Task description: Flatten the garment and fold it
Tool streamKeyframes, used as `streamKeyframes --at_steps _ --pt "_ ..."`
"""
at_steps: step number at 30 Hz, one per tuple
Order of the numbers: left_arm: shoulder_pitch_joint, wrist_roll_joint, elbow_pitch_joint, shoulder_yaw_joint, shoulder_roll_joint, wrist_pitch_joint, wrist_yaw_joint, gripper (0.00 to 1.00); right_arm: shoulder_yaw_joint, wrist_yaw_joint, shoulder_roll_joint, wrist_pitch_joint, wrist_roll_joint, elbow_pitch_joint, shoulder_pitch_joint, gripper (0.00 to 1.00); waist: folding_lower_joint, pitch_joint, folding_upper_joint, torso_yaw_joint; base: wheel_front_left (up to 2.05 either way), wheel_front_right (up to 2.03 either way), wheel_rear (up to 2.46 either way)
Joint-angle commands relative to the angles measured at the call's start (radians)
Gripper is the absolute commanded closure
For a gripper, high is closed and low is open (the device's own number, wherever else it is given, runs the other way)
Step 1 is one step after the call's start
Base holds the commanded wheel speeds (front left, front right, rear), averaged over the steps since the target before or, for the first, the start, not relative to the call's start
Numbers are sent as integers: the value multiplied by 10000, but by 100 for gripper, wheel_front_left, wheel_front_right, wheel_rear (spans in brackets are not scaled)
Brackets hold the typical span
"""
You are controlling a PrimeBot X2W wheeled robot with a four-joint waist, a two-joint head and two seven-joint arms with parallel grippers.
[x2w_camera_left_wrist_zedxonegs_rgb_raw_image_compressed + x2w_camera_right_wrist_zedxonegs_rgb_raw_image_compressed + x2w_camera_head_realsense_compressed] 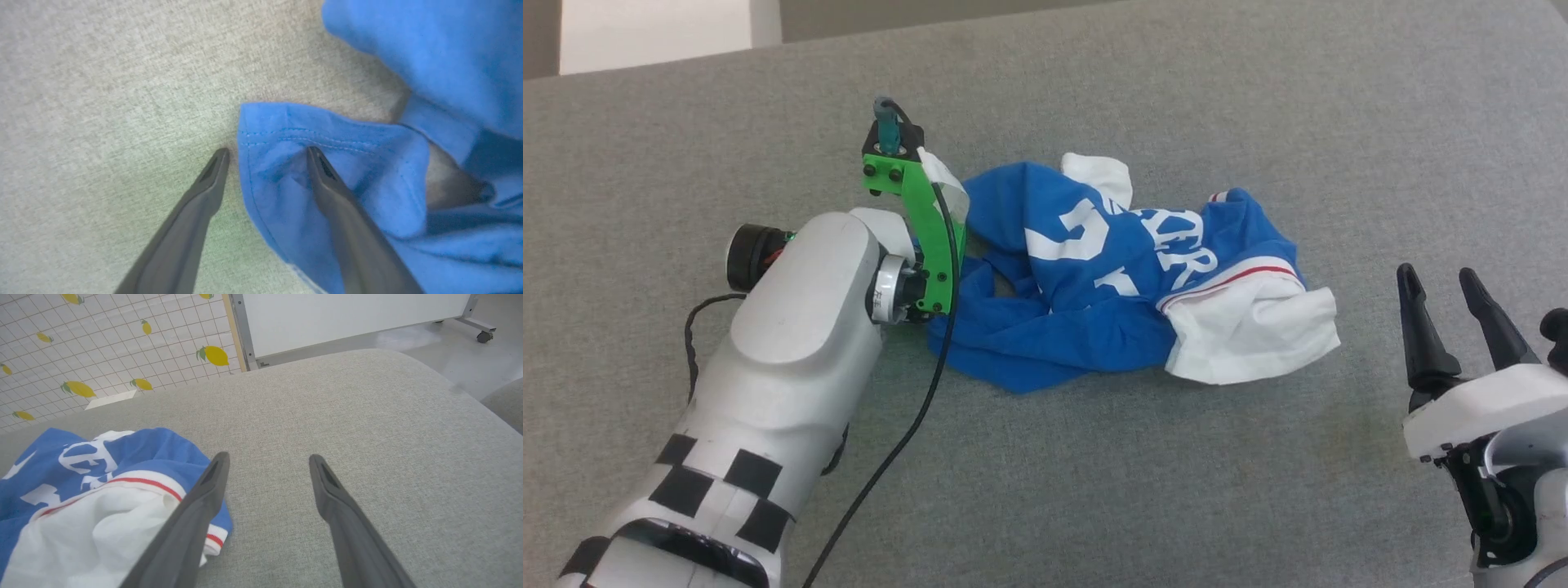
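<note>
The garment [1111,286], a royal-blue jersey with white sleeves, red-striped trim and white lettering, lies crumpled in a heap at the middle of the grey cushion. My left gripper [267,152] points down at its left edge, open, one finger on the cushion and the other over a stitched blue hem corner [278,139]; in the head view the wrist hides these fingers. My right gripper [1441,282] stands open at the lower right, apart from the white sleeve [1250,327]. The same sleeve [94,535] lies left of the right gripper [267,457] in the right wrist view.
The grey cushion [1176,490] spreads wide around the garment. A black cable [907,433] trails from my left wrist across the cushion. Beyond the far edge are an upright lemon-patterned surface and a white panel on wheels [347,314].
</note>
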Motion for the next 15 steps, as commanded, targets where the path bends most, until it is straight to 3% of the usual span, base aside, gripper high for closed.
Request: streamKeyframes --at_steps 1,2,8,15 --pt "434 -154 263 -110 -32 73 -93 71 41 -11 -25 -96 29 23 -238 0 -1 109 -1 -7 0 0 0" --pt "506 -218 270 -114 -70 99 -134 100 50 -11 -33 -108 25 41 -261 0 -1 120 -1 28 0 0 0" --pt "597 -470 -170 162 -96 -772 -257 100 139 -11 -139 -174 -23 178 -354 0 -1 -24 -1 402 0 0 0" --pt "723 -1170 -1341 1317 117 -2540 -221 100 318 -11 -173 -157 -77 377 -248 0 -1 -661 -1 1045 0 0 0"
